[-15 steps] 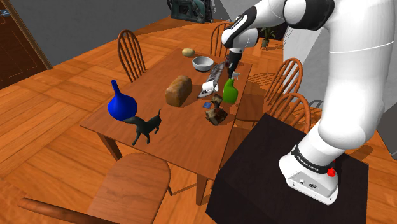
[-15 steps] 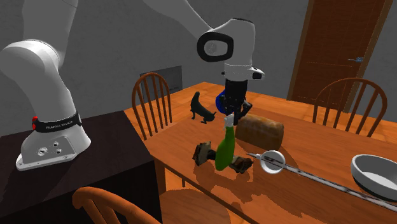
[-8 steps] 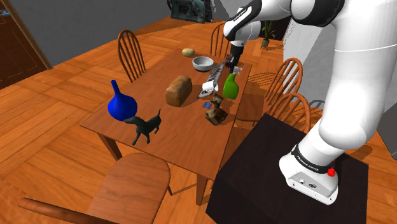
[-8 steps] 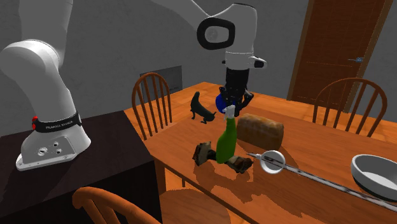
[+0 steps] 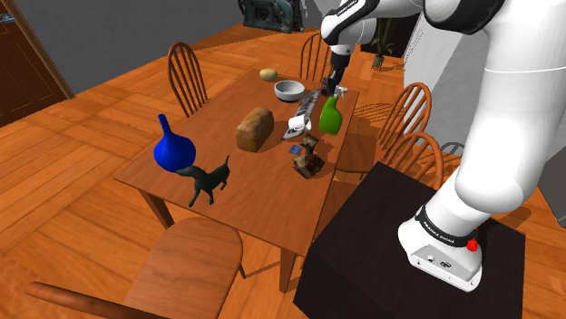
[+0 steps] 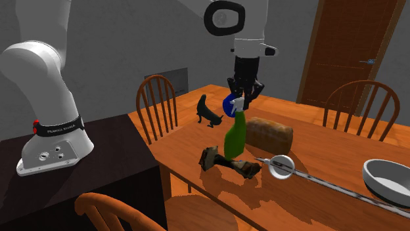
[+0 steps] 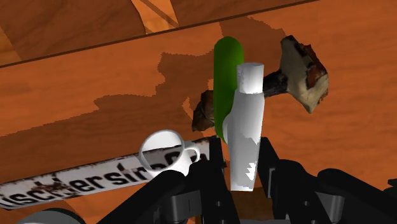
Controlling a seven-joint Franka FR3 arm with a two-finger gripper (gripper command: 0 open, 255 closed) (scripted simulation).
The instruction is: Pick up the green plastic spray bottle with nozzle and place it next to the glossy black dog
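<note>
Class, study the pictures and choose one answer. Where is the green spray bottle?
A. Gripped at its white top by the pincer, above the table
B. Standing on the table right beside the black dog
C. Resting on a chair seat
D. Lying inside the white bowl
A: the pincer is shut on the white top of the bottle, and the bottle's base hangs clear of the table.

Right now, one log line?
hand: shut on spray bottle nozzle | bottle: off table | black dog: standing, away from bottle
</note>
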